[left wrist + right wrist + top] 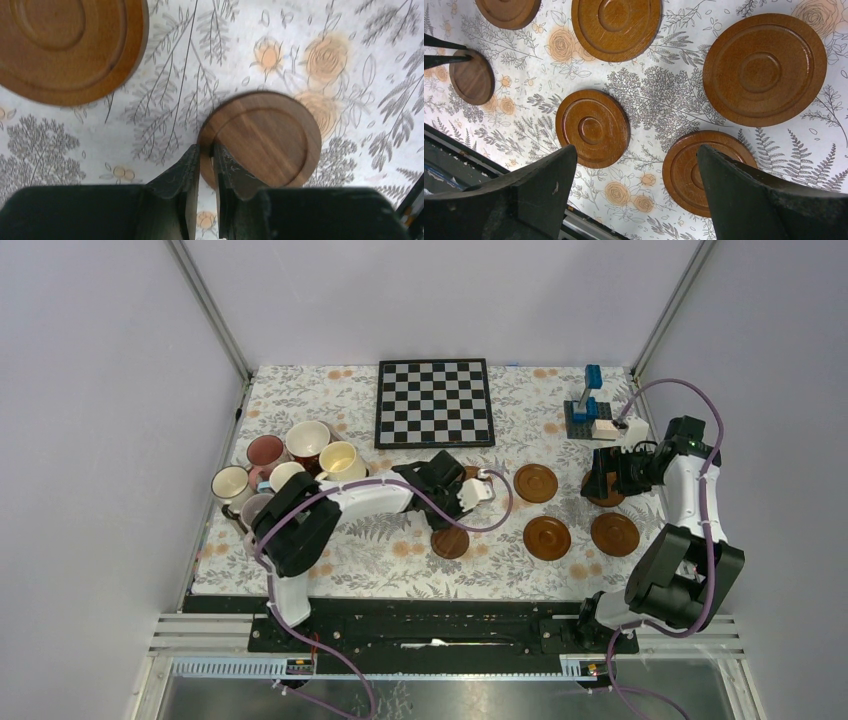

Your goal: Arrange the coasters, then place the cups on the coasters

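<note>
1. The left gripper point(205, 148) was seen closed to a thin slit. The near rim of the small dark coaster point(265, 137) was caught in that slit, so the disc was judged to be pinched by its edge.
2. The small dark coaster was found near the middle of the floral cloth point(400, 565), lying flat or nearly so. Whether it had been raised clear of the cloth could not be told.
3. In the left wrist view, almost the whole disc was seen to lie beyond the fingertips and off to one side of them. As the disc is round, no long axis had to be allowed for; only the off-centre hold on the rim mattered.
4. The right gripper point(636, 148) was spread wide and nothing was held in it. It hung over the larger coasters point(764, 67), five of which were laid out on the cloth beneath it, apart from one another.
5. The left arm was judged the nearer to the small disc, being already in contact with it. The right arm was placed well apart, at the right side of the table.
6. The cups point(300, 455) were clustered at the left edge of the table, well apart from every coaster. None had yet been set on a coaster.
7. The arranging step was judged to be in hand. The small disc would probably need to be brought into line with the larger ones to its right. A tilt or slip could be expected from so narrow a hold on the rim.
</note>
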Robot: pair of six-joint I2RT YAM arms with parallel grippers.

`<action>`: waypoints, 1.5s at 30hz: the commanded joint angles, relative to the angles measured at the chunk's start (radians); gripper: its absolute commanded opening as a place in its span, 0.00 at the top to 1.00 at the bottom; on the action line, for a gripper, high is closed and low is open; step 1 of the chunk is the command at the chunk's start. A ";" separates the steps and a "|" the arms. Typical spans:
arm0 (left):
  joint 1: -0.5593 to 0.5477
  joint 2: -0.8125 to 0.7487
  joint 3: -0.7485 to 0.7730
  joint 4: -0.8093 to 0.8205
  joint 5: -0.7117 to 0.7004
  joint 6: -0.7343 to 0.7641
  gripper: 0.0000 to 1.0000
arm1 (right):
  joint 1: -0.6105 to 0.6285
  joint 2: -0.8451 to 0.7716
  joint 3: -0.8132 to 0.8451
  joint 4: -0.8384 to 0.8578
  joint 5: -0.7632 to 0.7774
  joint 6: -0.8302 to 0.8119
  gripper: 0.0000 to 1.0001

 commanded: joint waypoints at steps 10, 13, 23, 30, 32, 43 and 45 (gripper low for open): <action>-0.065 0.209 0.207 -0.043 0.011 -0.086 0.83 | 0.008 -0.050 -0.017 0.092 -0.074 0.102 0.02; -0.066 0.232 0.233 -0.042 0.006 -0.088 0.83 | 0.008 -0.049 -0.017 0.101 -0.081 0.113 0.02; -0.088 0.269 0.283 -0.042 0.022 -0.095 0.83 | 0.008 -0.042 -0.017 0.114 -0.085 0.126 0.02; -0.104 0.268 0.262 -0.043 0.035 -0.099 0.83 | 0.008 -0.037 -0.013 0.106 -0.083 0.119 0.02; -0.104 0.262 0.259 -0.043 0.040 -0.102 0.81 | 0.008 -0.039 -0.013 0.105 -0.082 0.119 0.02; -0.076 0.176 0.398 -0.126 0.033 -0.112 0.72 | 0.008 -0.044 0.003 0.089 -0.091 0.117 0.02; -0.060 0.139 0.439 -0.155 0.038 -0.116 0.69 | 0.009 -0.041 0.012 0.082 -0.097 0.117 0.02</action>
